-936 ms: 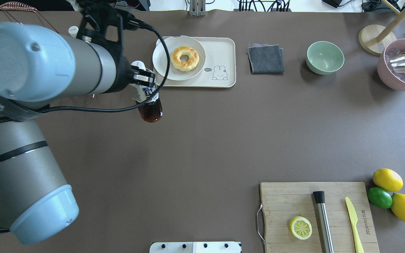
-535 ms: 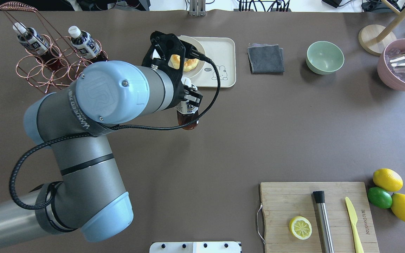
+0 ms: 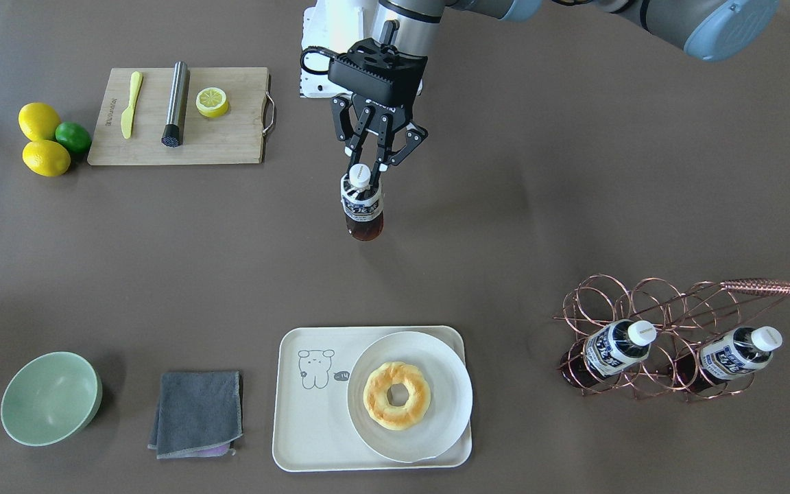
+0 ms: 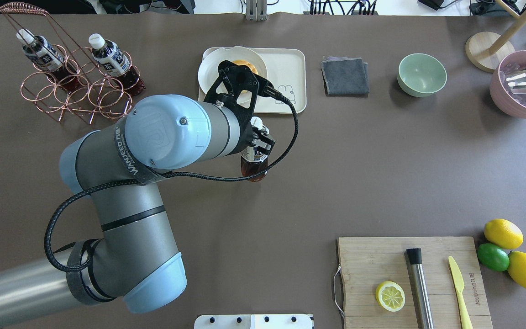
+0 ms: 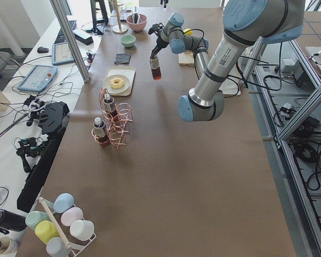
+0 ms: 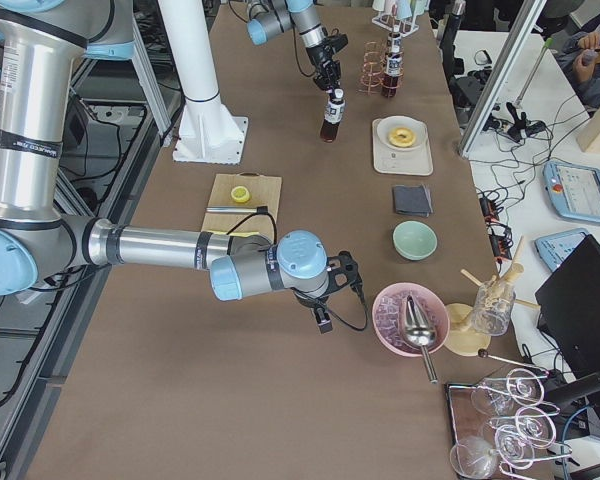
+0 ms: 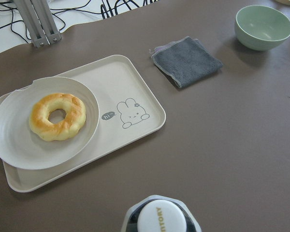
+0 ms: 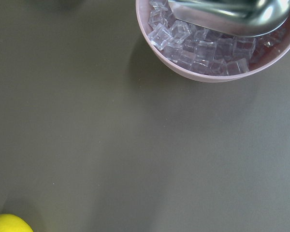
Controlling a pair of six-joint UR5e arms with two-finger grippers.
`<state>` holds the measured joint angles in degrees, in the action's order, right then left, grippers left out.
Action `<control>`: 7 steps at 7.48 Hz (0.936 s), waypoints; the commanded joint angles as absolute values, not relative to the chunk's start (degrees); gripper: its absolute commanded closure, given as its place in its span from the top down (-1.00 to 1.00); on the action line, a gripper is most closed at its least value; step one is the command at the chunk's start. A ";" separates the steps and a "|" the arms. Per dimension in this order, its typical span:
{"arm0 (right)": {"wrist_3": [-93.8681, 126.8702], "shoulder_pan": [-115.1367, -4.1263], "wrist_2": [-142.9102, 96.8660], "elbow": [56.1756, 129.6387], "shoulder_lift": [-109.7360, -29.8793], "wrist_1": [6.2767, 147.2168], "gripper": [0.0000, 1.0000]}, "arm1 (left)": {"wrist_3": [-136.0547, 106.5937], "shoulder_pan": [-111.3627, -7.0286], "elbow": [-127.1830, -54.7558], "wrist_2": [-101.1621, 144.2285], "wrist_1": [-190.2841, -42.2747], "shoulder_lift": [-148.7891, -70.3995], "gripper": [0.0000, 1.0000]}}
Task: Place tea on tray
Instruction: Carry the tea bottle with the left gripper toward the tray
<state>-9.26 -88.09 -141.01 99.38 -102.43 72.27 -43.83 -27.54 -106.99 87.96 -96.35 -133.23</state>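
My left gripper (image 3: 362, 167) is shut on the white cap and neck of the tea bottle (image 3: 363, 209), which hangs upright above the table. In the overhead view the bottle (image 4: 255, 161) is just on the robot's side of the tray's near edge. The cream tray (image 4: 290, 64) with its rabbit drawing lies at the far side of the table; a round white plate (image 3: 446, 384) with a doughnut (image 3: 396, 396) fills one half. The left wrist view shows the cap (image 7: 159, 218) below the tray (image 7: 135, 92). My right gripper (image 6: 325, 322) shows only small in the exterior views, so I cannot tell whether it is open or shut.
Two alike bottles (image 4: 40, 51) (image 4: 113, 58) lie in a copper wire rack (image 4: 76, 93) left of the tray. Right of the tray are a grey cloth (image 4: 345, 75), a green bowl (image 4: 422, 74) and a pink bowl of ice (image 4: 521, 98). A cutting board (image 4: 372, 260) lies near right.
My left arm has carried the bottle to the right and towards the robot, from beside the tray's left corner to in front of its near edge. The rack is uncovered now.
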 commanded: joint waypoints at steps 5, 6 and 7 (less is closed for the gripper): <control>-9.23 -87.72 -141.06 99.76 -102.04 72.07 1.00 | -43.86 -26.28 -105.65 88.42 -96.59 -133.07 -1.00; -9.23 -87.71 -141.06 99.76 -102.13 72.16 1.00 | -43.94 -26.19 -105.64 88.42 -96.59 -132.89 -1.00; -9.23 -87.71 -141.06 99.67 -102.13 72.16 1.00 | -44.03 -26.19 -105.82 88.50 -96.50 -132.89 -1.00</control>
<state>-9.23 -87.75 -141.05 99.74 -102.07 72.13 -43.88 -26.26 -105.77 88.42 -96.58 -132.98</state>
